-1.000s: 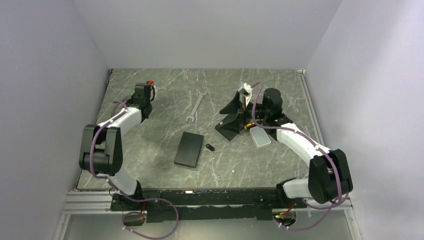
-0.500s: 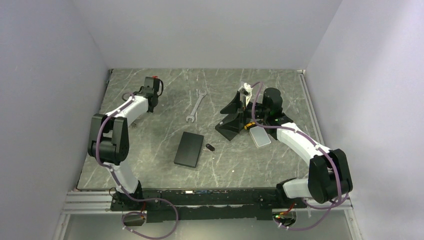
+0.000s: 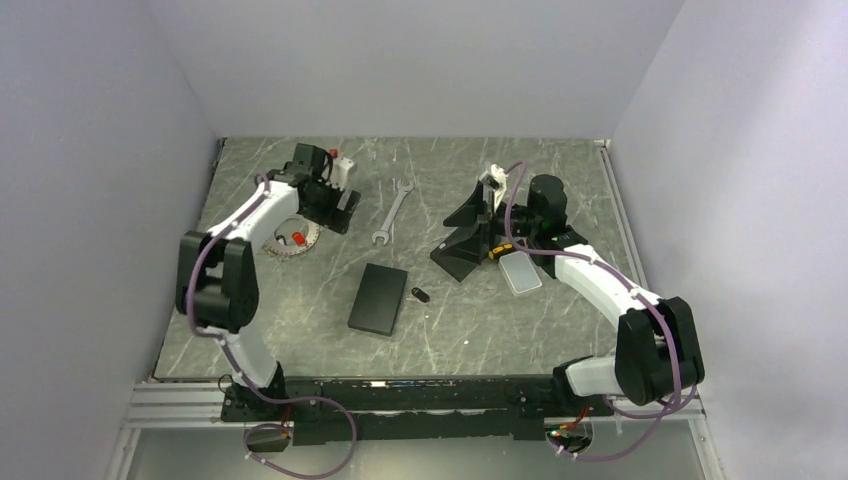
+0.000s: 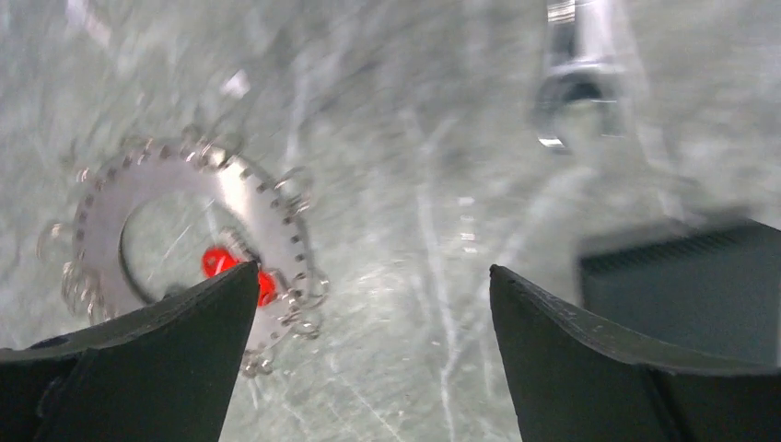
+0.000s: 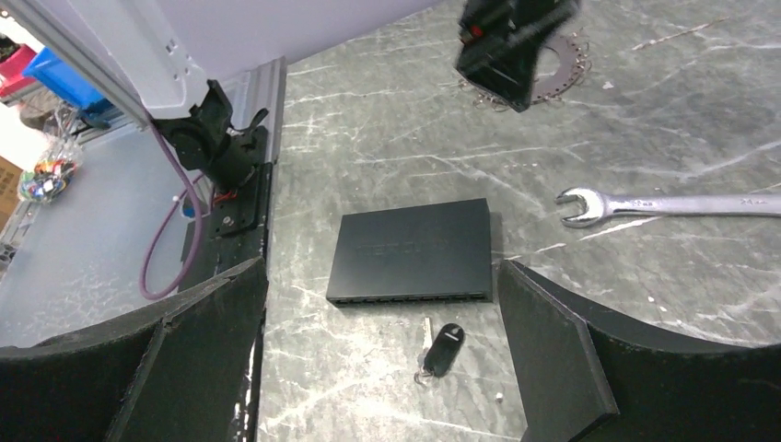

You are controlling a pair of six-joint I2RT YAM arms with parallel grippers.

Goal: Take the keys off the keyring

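Observation:
The keyring (image 3: 288, 242) lies flat on the table at the left, a silvery ring with a small red piece (image 3: 297, 238) and a fringe of small metal loops. In the left wrist view the keyring (image 4: 175, 198) shows blurred beside my left finger. My left gripper (image 3: 338, 208) hovers open just right of it, nothing between its fingers (image 4: 373, 272). A black-headed key (image 3: 420, 294) lies apart by the black box; the right wrist view shows that key (image 5: 444, 348) below my open right gripper (image 5: 382, 267). My right gripper (image 3: 455, 238) hangs right of centre.
A long silver wrench (image 3: 392, 212) lies between the arms, its head near my left gripper (image 4: 576, 87). A flat black box (image 3: 379, 298) sits at mid-table. A pale rectangular object (image 3: 520, 272) lies by the right arm. Grey walls enclose three sides.
My left gripper has opened and swung right along the back of the table. The keyring it carried has left the fingers and now lies on the table. The right arm has not moved.

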